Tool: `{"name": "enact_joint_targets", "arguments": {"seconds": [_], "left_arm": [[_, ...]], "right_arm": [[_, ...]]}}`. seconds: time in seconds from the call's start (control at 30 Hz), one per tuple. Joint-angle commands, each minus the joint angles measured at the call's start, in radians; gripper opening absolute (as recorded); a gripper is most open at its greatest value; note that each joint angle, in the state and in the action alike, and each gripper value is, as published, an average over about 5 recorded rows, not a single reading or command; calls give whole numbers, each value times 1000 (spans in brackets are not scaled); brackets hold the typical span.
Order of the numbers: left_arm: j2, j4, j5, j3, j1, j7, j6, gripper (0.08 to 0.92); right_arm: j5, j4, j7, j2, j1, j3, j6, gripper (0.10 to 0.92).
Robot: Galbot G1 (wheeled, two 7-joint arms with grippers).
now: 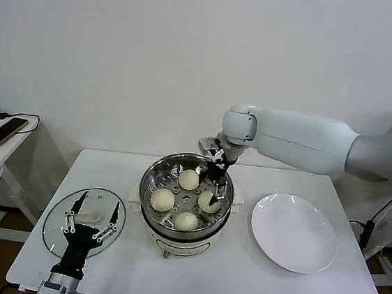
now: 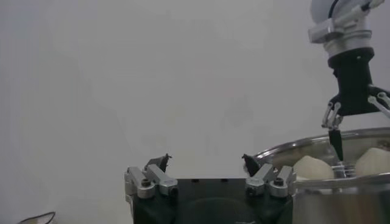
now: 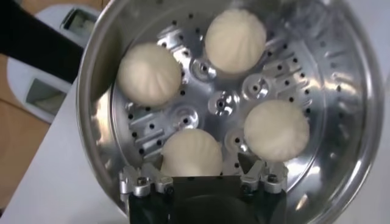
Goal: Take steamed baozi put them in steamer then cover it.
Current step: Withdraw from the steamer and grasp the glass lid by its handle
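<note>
The steamer (image 1: pixel 148 184) stands mid-table, a shiny steel pot with a perforated tray, and holds several cream-white baozi (image 1: pixel 189 179). My right gripper (image 1: pixel 215 185) reaches down inside the pot's far right side. In the right wrist view it (image 3: pixel 201 161) is open, its jaws standing either side of one baozi (image 3: pixel 192 149) that rests on the tray (image 3: pixel 222 100). My left gripper (image 1: pixel 100 201) hovers open over the clear glass lid (image 1: pixel 58 222), which lies flat at the table's left. The left wrist view shows that gripper (image 2: pixel 206 161) with nothing between its fingers.
A flat white plate (image 1: pixel 293 232) lies bare to the right of the steamer. The lid's white handle (image 1: pixel 89 216) sits under my left gripper. A side table at far left carries a phone (image 1: pixel 5 130). The table's front edge is well clear of the pot.
</note>
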Motion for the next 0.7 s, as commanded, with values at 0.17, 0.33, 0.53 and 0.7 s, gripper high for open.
{"name": "enact_joint_targets", "arguments": {"seconds": [0.17, 0.33, 0.53, 0.7], "left_arm": [[13, 60, 300, -22, -45, -47, -68, 823], [19, 101, 342, -29, -73, -51, -71, 823], [21, 180, 493, -59, -111, -83, -94, 823], [23, 248, 723, -112, -137, -129, -93, 823]], "right_arm": [[113, 305, 1264, -382, -343, 477, 324, 823], [33, 376, 1485, -484, -752, 863, 423, 823], [-75, 394, 1538, -459, -1269, 1371, 484, 823], [-147, 372, 1510, -334, -1547, 1676, 516, 823]]}}
